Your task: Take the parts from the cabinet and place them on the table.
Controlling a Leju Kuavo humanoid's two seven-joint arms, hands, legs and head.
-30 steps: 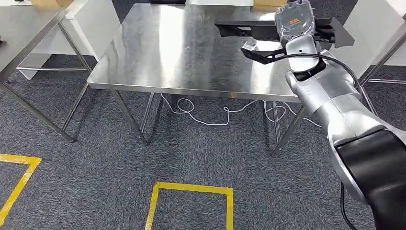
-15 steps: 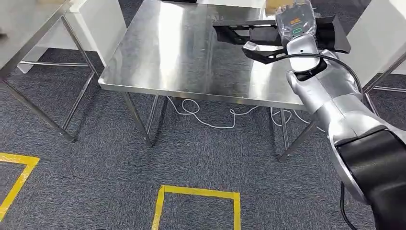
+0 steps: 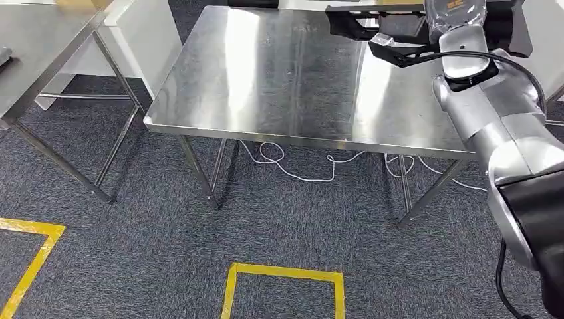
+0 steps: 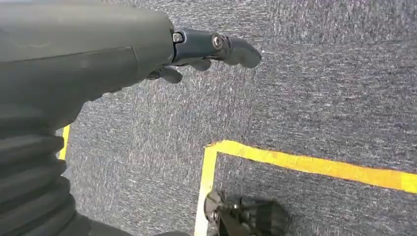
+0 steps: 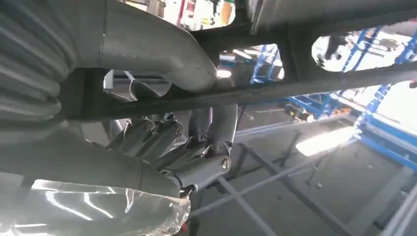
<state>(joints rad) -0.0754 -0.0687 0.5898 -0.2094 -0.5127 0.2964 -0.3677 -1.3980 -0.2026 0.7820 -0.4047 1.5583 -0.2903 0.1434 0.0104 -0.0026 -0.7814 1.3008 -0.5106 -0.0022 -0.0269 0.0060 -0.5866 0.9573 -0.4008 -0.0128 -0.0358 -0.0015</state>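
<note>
One part is in transit — none set down yet, as far as these views show. Going left to right:

- Left hand (image 4: 206, 49) hangs at the robot's side over grey carpet with a yellow floor marking (image 4: 305, 162). Fingers loosely curled, nothing in them.
- Steel surface (image 3: 266, 73) sits ahead in the head view, second steel table (image 3: 40, 40) off at far left. A white cable (image 3: 299, 166) lies on the floor under the surface.
- Right hand (image 3: 459, 16) is out over the far right of the surface, fingers wrapped round the black part (image 3: 372, 30) — a long dark frame-like piece with open cutouts. Wrist view confirms it: fingers (image 5: 167, 142) closed round a dark bar of the part (image 5: 275, 91).
- Part looks to be carried above the far right area of the surface; can't tell if any of it touches the steel.

Judgement: pick from the cabinet is done for this part, carry nearly done. Left to do: lower it, let go, pull the arm clear. Cabinet isn't visible, so can't say how many parts remain.
</note>
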